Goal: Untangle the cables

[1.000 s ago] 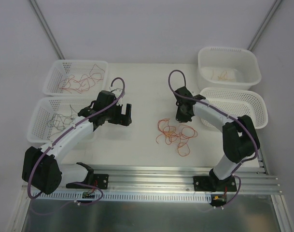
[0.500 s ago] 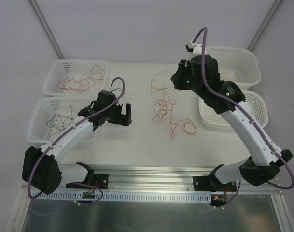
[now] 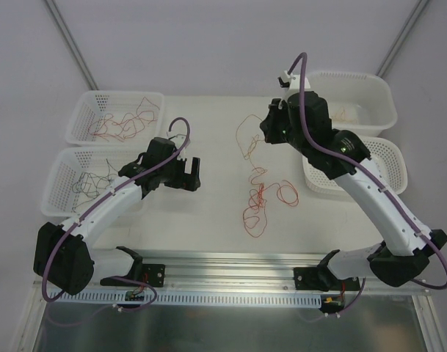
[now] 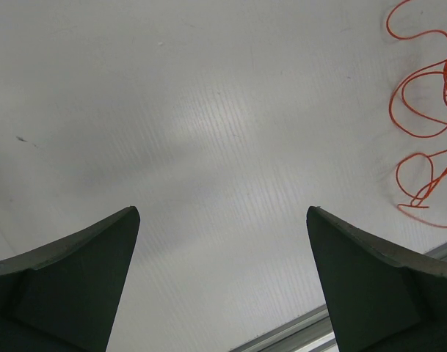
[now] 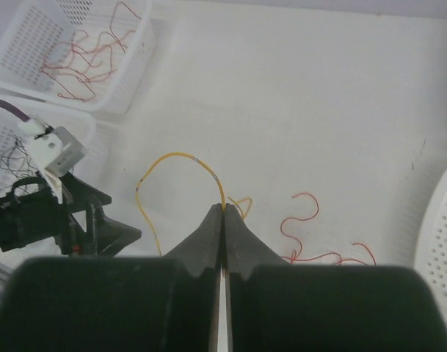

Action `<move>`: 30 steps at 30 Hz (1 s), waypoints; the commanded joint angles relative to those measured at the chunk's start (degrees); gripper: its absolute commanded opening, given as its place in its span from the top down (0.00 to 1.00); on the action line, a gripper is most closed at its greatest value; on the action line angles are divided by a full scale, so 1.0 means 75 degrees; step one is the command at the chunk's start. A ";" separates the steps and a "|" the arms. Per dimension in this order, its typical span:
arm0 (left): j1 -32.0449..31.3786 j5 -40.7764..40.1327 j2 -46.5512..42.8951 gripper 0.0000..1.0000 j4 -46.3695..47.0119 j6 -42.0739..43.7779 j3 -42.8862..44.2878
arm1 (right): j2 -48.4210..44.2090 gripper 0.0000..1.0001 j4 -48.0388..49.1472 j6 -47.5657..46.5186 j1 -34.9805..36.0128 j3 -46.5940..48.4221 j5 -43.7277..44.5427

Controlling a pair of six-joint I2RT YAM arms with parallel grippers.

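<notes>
Yellow wire (image 5: 180, 154) sits clamped in your right pincer (image 5: 223, 214), jaws together, held above the tangle (image 3: 258, 199) that trails onto the table (image 3: 208, 125). Left of the tangle, your left pincer (image 4: 223, 213) gapes empty. Baskets (image 3: 113, 94) either side of the tangle hold sorted wires; the tangle itself is yet to separate.

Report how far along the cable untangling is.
Sorted already: baskets hold red wires, black wires, pale wires. In hand: right claw, raised, shut on a yellow wire. Left: the orange tangle trailing below it; left claw open, holding nothing.
</notes>
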 commanded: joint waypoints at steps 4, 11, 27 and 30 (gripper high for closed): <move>0.0042 0.0325 -0.0239 0.01 0.0159 0.0029 -0.0020 | 0.0105 0.99 -0.0157 -0.0129 -0.0004 -0.0052 0.0374; 0.0042 0.0360 -0.0215 0.01 0.0194 0.0040 -0.0044 | 0.0398 0.99 -0.0262 -0.0961 -0.0027 0.1690 0.0341; 0.0042 0.0454 -0.0134 0.01 0.0194 0.0029 -0.0056 | -0.0130 0.99 0.1449 -0.2099 -0.1666 0.1507 0.0916; 0.0053 0.0442 -0.0110 0.01 0.0194 0.0040 -0.0056 | -0.0036 0.99 0.1682 -0.1982 -0.2428 0.1285 0.0599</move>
